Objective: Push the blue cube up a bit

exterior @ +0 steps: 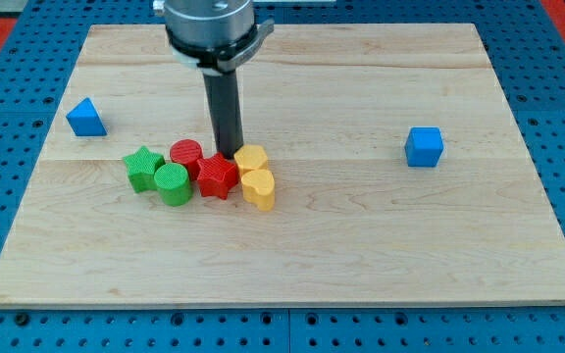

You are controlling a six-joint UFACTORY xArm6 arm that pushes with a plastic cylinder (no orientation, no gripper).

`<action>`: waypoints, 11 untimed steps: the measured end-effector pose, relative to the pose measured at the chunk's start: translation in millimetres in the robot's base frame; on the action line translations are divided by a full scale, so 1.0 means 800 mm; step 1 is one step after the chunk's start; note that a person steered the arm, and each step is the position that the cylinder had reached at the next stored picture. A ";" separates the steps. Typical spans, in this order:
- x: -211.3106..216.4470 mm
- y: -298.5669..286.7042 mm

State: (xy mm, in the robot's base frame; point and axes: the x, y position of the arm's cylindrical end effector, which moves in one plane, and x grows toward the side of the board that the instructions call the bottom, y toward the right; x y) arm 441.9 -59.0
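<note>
The blue cube (pixel 424 147) sits alone at the view's right on the wooden board (pixel 361 245). My tip (pixel 229 154) is far to its left, at the top edge of a cluster of blocks, touching or just above the red star (pixel 217 177). The cluster holds a red cylinder (pixel 186 155), a green star (pixel 143 168), a green cylinder (pixel 173 183), a yellow hexagon (pixel 251 158) and a yellow heart (pixel 259 187).
A blue triangular block (pixel 85 118) lies near the board's left edge. The board rests on a blue pegboard (pixel 8 69). The arm's body (pixel 211 29) hangs over the board's top middle.
</note>
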 end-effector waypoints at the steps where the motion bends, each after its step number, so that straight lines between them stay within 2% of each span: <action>1: -0.016 0.013; 2: -0.022 0.052; 4: 0.082 0.135; 5: 0.086 0.195; 6: 0.079 0.254; 11: -0.017 0.292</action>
